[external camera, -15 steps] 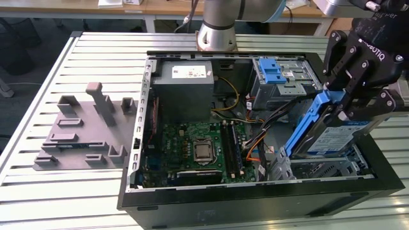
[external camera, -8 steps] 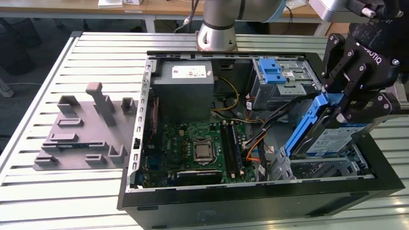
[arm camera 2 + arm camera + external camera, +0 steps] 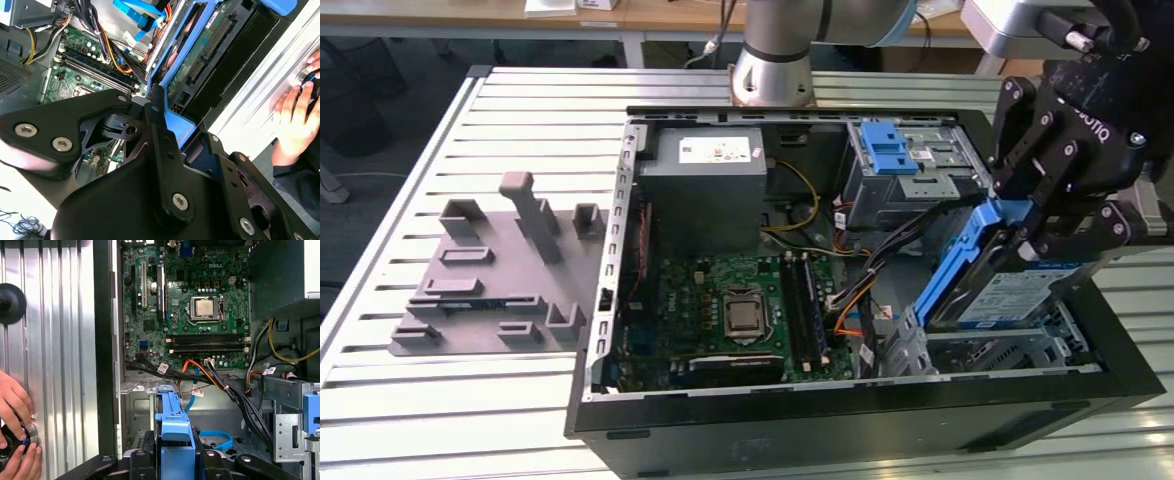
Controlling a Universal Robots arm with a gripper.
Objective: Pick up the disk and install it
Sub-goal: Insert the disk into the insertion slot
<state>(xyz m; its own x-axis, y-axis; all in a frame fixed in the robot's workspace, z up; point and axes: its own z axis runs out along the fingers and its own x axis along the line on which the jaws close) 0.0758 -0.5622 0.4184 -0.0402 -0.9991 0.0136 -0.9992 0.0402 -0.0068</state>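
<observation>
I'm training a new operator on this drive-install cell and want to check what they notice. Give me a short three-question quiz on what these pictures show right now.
1. True or false: the disk already lies flat in its bay.
2. What is the gripper shut on? A) the disk B) a memory stick C) a loose cable
3. Fill in: in the exterior view, the disk is at the open computer case's ___ side.

Key:
1. False. It is steeply tilted, held by the gripper.
2. A.
3. The exterior view's right.
</observation>
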